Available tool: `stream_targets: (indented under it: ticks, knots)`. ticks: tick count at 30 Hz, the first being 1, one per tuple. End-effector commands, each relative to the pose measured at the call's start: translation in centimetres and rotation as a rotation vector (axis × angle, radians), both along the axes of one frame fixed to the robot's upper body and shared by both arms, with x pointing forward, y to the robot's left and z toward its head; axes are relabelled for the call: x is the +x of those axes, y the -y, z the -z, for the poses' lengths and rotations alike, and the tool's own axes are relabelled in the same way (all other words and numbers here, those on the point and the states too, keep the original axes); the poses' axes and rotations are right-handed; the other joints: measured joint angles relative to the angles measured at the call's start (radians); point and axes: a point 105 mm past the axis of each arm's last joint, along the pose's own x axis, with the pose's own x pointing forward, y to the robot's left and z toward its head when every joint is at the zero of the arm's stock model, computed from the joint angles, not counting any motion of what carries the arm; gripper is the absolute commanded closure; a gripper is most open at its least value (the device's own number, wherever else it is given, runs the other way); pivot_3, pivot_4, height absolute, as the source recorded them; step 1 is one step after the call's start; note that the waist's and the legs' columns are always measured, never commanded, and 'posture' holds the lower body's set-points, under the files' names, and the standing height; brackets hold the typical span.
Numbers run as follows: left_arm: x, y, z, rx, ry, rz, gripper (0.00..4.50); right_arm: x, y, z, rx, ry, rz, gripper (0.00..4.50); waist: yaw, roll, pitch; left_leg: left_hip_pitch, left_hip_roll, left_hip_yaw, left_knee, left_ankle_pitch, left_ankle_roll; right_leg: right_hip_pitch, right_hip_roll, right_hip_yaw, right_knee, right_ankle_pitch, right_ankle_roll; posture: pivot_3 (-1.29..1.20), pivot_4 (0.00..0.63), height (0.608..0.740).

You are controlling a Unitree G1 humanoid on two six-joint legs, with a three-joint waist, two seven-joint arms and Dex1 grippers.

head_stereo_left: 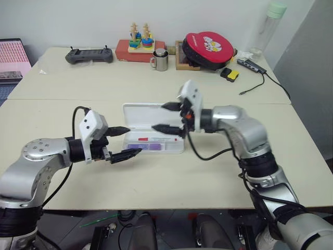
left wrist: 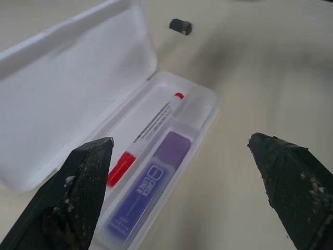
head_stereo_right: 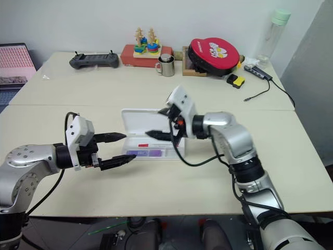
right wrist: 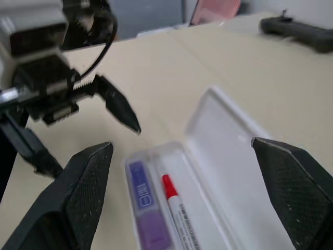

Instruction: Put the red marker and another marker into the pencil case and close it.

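Lying open on the beige table, the white rectangular plastic pencil case holds the slim red-capped marker beside the stubby purple marker. Left gripper hovers just beside the case, right gripper above it; both jaws wide, empty.

1. Support surface: a cream table; a seam line crosses it just behind the pencil case.
2. Centre: the white pencil case lies directly on the table with its hinged lid open.
3. Just beyond the case: a small dark grey block rests on the bare surface.
4. Far edge, from the robot's left to its right: a black handheld controller, a red box carrying a stacking toy, a metal mug, and a round red-and-black case.
5. Far right: a yellow-and-black item, a cable adapter and a clear bottle.
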Motion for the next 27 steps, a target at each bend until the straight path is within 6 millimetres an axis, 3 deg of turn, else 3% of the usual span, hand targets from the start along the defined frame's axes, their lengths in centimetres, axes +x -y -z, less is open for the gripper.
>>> stream_targets:
  ticks: [1, 4, 8, 14, 18, 20, 27]
  knots:
    - [1.5, 4.9, -1.2, -0.083, 0.075, 0.128, 0.0, 2.2, 7.2, 0.3, 0.043, -0.017, 0.482, 0.03, 0.019, -0.001, -0.001, 0.0, 0.0, -0.001, 0.002, 0.0, 0.0, 0.001, -0.001, -0.002, 0.0, 0.0, 0.0, 0.0, 0.15, 0.74]
    - [2.3, 7.4, -1.9, -0.143, 0.103, 0.167, 0.0, 2.7, 8.5, 2.7, -0.012, -0.048, 0.671, 0.03, 0.003, -0.001, -0.001, -0.001, -0.001, 0.003, 0.004, 0.0, 0.0, 0.001, -0.001, 0.002, -0.001, 0.002, 0.003, 0.0, 0.15, 0.74]
    - [2.7, 8.8, -2.4, -0.165, 0.12, 0.211, 0.0, 3.7, 10.9, 5.8, -0.069, -0.125, 0.869, 0.03, -0.03, 0.0, -0.001, 0.0, -0.001, 0.003, 0.002, 0.0, 0.0, 0.0, -0.001, 0.004, 0.001, 0.002, 0.002, 0.0, 0.15, 0.74]
    - [3.1, 10.1, -2.8, -0.189, 0.145, 0.233, 0.0, 4.4, 10.9, 8.6, -0.054, -0.222, 0.899, 0.03, -0.03, 0.0, -0.001, -0.001, -0.001, 0.003, 0.001, 0.0, 0.0, 0.0, 0.0, 0.003, 0.0, 0.002, 0.002, 0.0, 0.15, 0.74]
    - [3.5, 10.2, -2.6, -0.195, 0.147, 0.209, 0.0, 5.1, 11.3, 9.2, -0.017, -0.259, 0.914, 0.03, -0.029, 0.0, -0.001, -0.001, -0.001, 0.003, 0.002, 0.0, 0.0, 0.001, -0.001, 0.003, 0.0, 0.002, 0.002, 0.0, 0.15, 0.74]
    - [3.4, 10.4, -2.6, -0.196, 0.146, 0.215, 0.0, 5.3, 11.4, 9.2, -0.003, -0.27, 0.913, 0.63, -0.029, 0.0, -0.001, -0.001, -0.001, 0.003, 0.002, 0.0, 0.0, 0.0, -0.001, 0.003, 0.0, 0.002, 0.002, 0.0, 0.15, 0.74]
    - [3.7, 10.4, -2.8, -0.202, 0.157, 0.213, 0.0, 6.0, 12.2, 9.6, -0.022, -0.264, 0.954, 2.09, -0.029, 0.0, -0.001, 0.0, -0.001, 0.003, 0.002, 0.0, 0.0, 0.0, 0.0, 0.003, 0.0, 0.002, 0.002, 0.0, 0.15, 0.74]
